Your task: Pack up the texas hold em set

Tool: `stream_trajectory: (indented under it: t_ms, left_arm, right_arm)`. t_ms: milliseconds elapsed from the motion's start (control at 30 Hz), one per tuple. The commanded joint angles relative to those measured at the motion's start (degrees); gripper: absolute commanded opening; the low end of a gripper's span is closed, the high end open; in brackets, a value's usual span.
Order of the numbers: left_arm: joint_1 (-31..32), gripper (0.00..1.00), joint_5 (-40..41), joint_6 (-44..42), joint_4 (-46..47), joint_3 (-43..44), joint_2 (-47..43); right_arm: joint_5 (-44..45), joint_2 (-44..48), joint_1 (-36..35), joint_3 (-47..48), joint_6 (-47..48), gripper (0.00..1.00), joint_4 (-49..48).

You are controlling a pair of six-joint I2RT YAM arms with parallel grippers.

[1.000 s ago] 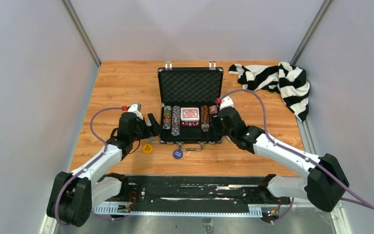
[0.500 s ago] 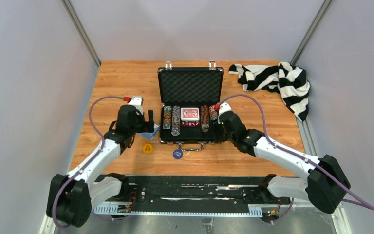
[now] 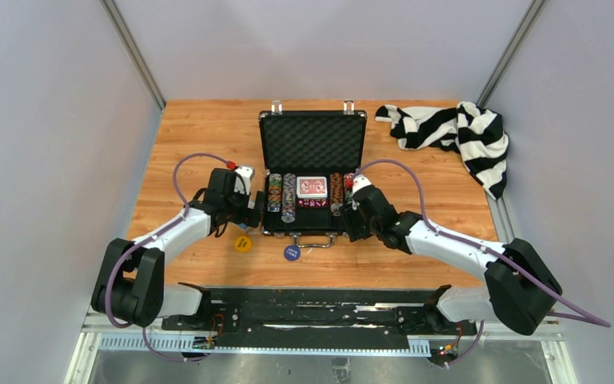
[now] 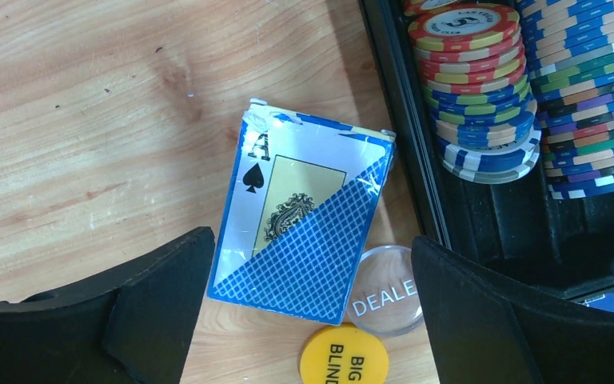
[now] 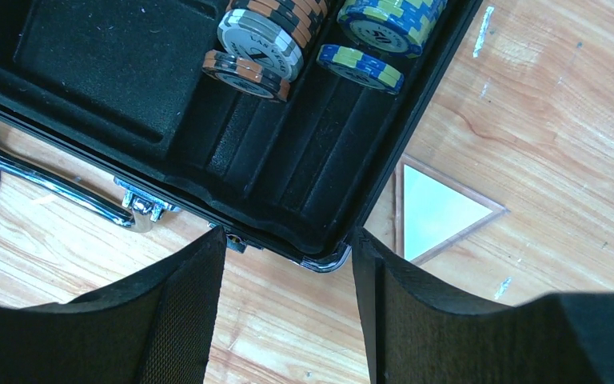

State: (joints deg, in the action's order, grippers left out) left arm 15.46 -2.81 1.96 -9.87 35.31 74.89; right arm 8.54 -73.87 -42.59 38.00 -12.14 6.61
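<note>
Tabletop [image 4: 88, 120]: wide-open left pincer [image 4: 312, 242] straddles deck [image 4: 304, 228], seemingly untouched.

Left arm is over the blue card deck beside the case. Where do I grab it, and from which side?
Straight down, probably. The blue card deck lies flat on the table, so close the left pincer across its two long edges around mid-length; the DEALER button crowds one corner and the case wall runs close along its right edge.

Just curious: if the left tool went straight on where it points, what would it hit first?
Probably the blue card deck, lying on the table beside the case, between the open fingers of the left tool.
</note>
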Motion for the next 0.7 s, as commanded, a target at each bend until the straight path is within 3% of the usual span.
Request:
stream_trajectory:
  t_ms: [0, 200, 433, 467, 600, 667]
  left_arm:
    - [0.0, 0.98, -1.1, -1.7, -0.6, 1.9, -0.5]
    - [0.0, 0.99, -0.1, -4.0, -5.3, 7.0, 7.6]
    - [0.6, 0.94, 0.8, -5.2, -7.1, 9.3, 12.0]
    - [0.6, 0.92, 1.1, -5.1, -7.1, 9.3, 12.0]
    - [0.7, 0.67, 3.3, -5.0, -7.0, 9.3, 12.6]
    - [0.7, 0.62, 3.8, -4.4, -7.2, 9.4, 12.3]
  right_arm:
    - [-1.3, -0.6, 0.9, 0.2, 0.9, 0.59, -1.0]
    - [-1.2, -0.4, 1.4, 0.0, 1.0, 0.59, -1.1]
    - [-1.1, -0.8, 2.1, -0.2, 1.0, 0.59, -1.3]
    - [-1.1, -1.1, 2.2, -0.1, 1.0, 0.59, -1.3]
    - [-1.4, -1.8, 2.2, -0.1, 0.9, 0.59, -1.6]
    - [-1.4, -2.1, 2.2, -0.1, 0.8, 0.59, -1.7]
